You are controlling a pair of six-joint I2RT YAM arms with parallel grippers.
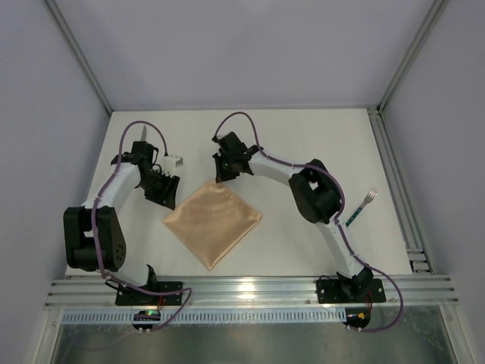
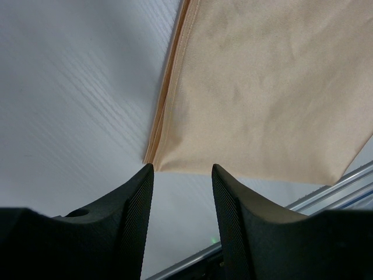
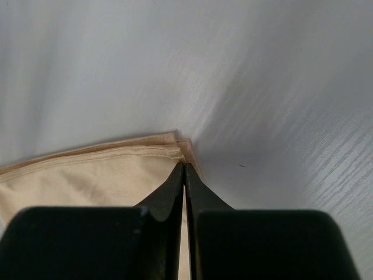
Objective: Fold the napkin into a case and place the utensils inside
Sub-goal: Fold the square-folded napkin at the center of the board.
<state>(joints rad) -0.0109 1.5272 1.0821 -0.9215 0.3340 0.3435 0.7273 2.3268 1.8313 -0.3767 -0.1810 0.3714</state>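
Napkin [image 1: 213,222] folded, fork [image 1: 367,200] in plain view beside right arm [image 1: 314,193]

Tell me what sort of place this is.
Most likely a robotics lab test cell: two robot arms bolted to an aluminium rail at the edge of a white table, plain walls around it, with a napkin and fork laid out.

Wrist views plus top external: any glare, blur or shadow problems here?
Top external: even light, one glare patch on the aluminium front rail. Left wrist: peach-orange cloth napkin sharp, black ribbed fingers close to the lens and slightly soft. Right wrist: white table streaky and soft, grey shadow to the right of the right gripper; the napkin's layered corner is readable.
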